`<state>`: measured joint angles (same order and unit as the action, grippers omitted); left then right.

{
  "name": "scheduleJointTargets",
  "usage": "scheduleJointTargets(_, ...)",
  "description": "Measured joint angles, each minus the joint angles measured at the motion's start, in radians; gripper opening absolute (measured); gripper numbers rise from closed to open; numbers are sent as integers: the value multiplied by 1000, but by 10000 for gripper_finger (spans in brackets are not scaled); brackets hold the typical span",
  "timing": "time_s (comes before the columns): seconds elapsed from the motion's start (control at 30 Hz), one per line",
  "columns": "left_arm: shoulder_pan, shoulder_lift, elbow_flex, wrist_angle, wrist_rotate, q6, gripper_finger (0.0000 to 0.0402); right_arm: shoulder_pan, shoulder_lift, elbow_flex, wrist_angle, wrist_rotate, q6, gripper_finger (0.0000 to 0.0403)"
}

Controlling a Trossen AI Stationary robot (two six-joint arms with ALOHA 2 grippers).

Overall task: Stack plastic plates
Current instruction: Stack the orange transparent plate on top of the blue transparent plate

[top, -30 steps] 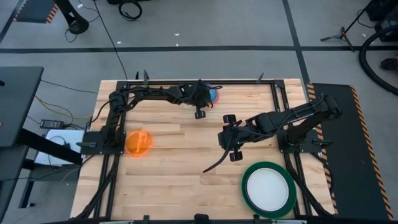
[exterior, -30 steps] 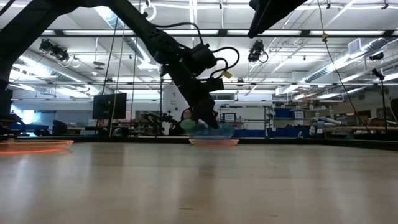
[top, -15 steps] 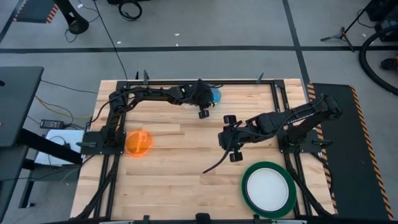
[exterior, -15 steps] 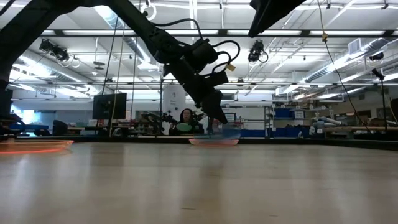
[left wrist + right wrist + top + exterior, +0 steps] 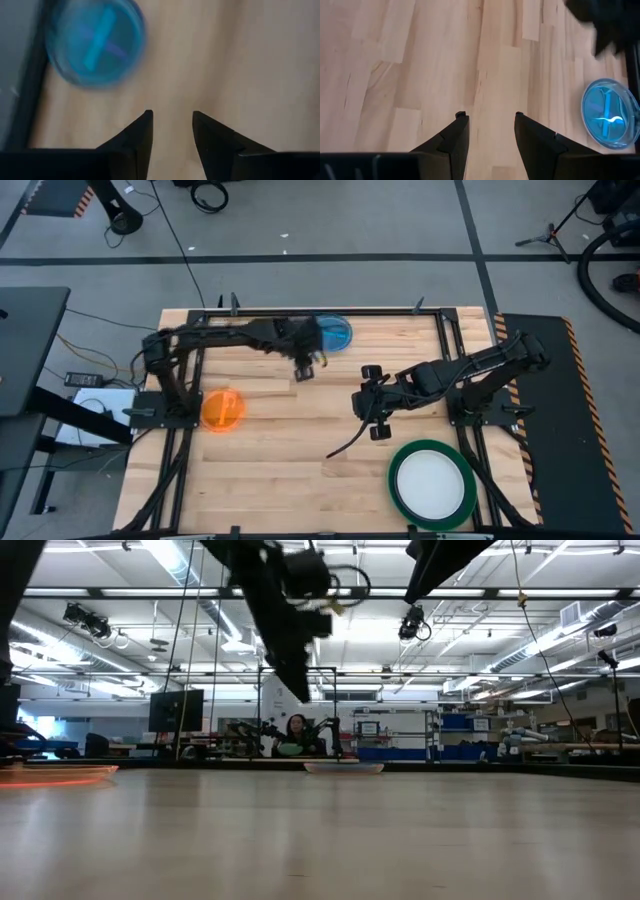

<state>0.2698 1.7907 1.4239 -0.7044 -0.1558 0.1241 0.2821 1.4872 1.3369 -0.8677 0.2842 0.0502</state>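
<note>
Plates were spread over the wooden table (image 5: pixel 280 480) in three places. Small translucent blue plate (image 5: pixel 333 334) lay at the far edge, near the frame rail; in the low view its underside looked pinkish, so it may have sat on a pink one, though I could not confirm that. Orange plate (image 5: pixel 222 408) lay by the left arm's base. White plate (image 5: pixel 431 483) sat inside the large dark green plate (image 5: pixel 394 480) at the near right corner. Other plates were not visible.

Left gripper (image 5: pixel 304 368) hung above the table just beside the blue plate and apart from it. Its fingers (image 5: pixel 135 137) were spread with bare wood between them, holding nothing. Right gripper (image 5: pixel 372 402) waited mid-table, fingers parted and empty, well apart from every plate.

Judgement: the blue plate looked set down, and the orange plate seemed the likely next pick for the left arm. To do that well: approach from outside the rim, come down low, put one finger under the lip and one above, and pinch the edge only. Thin plastic may slide on smooth wood, so close slowly and lift level before carrying it to a stack.
</note>
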Motion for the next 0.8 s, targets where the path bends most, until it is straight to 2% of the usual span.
scheduleJointTargets(0.17,-157,-86,-28,-258,-2,-254,142,11,0,0,23,-17,2,164)
scheduleJointTargets(0.37,-377,-91,-45,-558,-10,-546,142,43,0,0,46,-18,1,164)
scheduleJointTargets(0.53,-539,-89,-76,-572,-56,-749,149,69,0,0,100,-18,0,164)
scheduleJointTargets(0.67,-635,-89,-140,-566,-56,-892,175,83,0,0,138,-14,15,164)
scheduleJointTargets(0.8,-716,-89,-244,-568,-60,-1081,209,110,9,0,142,69,128,162)
